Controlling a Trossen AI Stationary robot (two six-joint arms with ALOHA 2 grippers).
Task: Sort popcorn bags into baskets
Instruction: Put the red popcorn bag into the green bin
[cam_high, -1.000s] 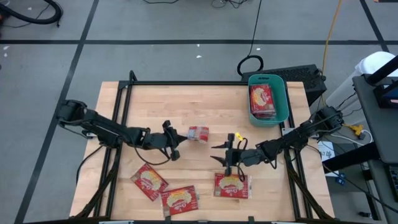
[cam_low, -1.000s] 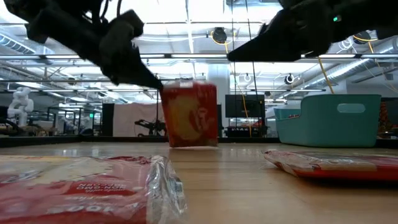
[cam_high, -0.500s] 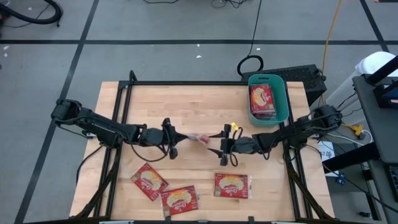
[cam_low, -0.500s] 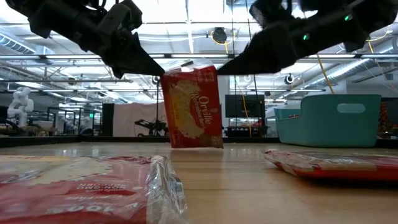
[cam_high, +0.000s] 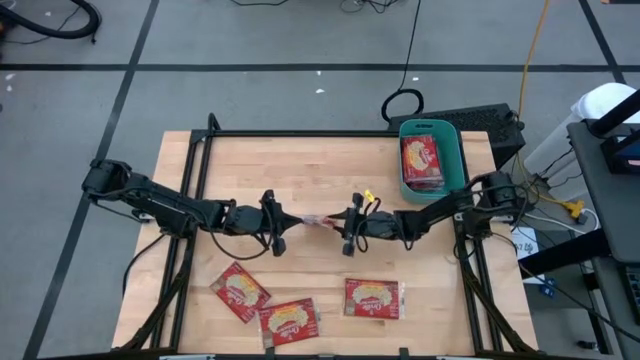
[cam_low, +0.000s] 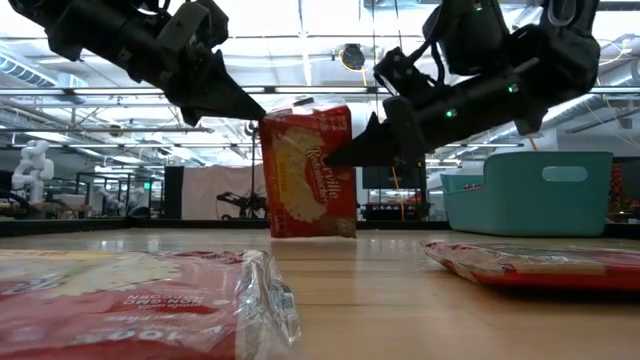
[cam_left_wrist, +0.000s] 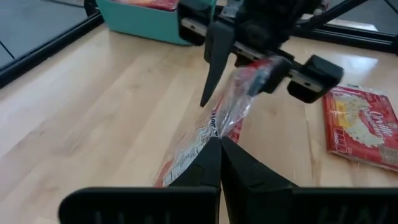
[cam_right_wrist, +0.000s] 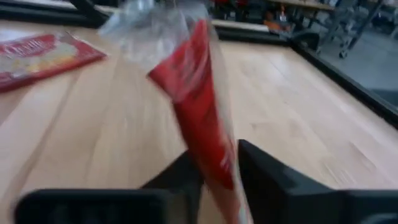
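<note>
Low view shows one popcorn bag (cam_low: 307, 172) held upright on edge above the middle of the desk (cam_low: 400, 290), its red printed face turned to the camera, pinched at its upper corner by the left tool (cam_low: 252, 110). The right tool (cam_low: 345, 155) meets the bag's other edge, its fingers set either side of the packet with the bag between them, as the right wrist view shows (cam_right_wrist: 205, 149); whether they already press it I cannot tell. In the left wrist view the left tool (cam_left_wrist: 219, 144) has its fingers closed together on the bag's clear crimped end. From above, both arms reach inward and meet at the bag (cam_high: 320, 221) at the desk's centre. Three more popcorn bags lie flat near the front edge (cam_high: 240, 291) (cam_high: 288, 321) (cam_high: 372, 297). The teal basket (cam_high: 454, 160) stands at the far right corner, with a packet (cam_high: 423, 160) lying inside.
</note>
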